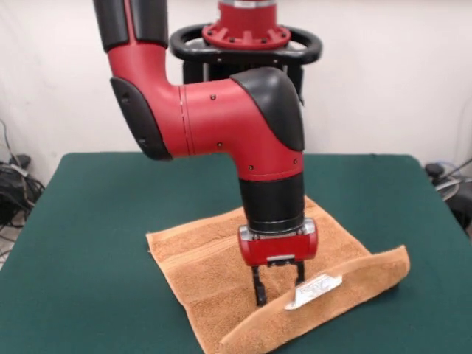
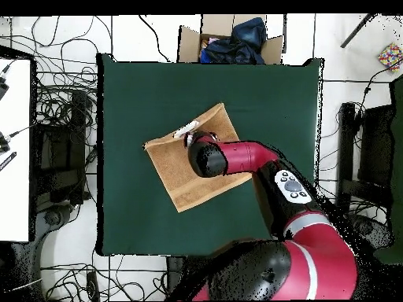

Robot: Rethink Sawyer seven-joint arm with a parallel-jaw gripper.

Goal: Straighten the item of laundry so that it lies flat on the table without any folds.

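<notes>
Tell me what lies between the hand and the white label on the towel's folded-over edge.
Nothing but towel. In the front view the open hand stands on the orange-tan terry-cloth towel, just behind the folded-over strip carrying the small white label; only terry cloth separates them.

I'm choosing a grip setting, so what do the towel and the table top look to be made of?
The towel looks like terry cloth: orange-tan, with a fuzzy matte pile, flatter woven bands and a white label on its folded-over edge. The table top seems covered in dark green felt or a similar fabric: even, matte, no shine. What lies beneath cannot be told.
</notes>
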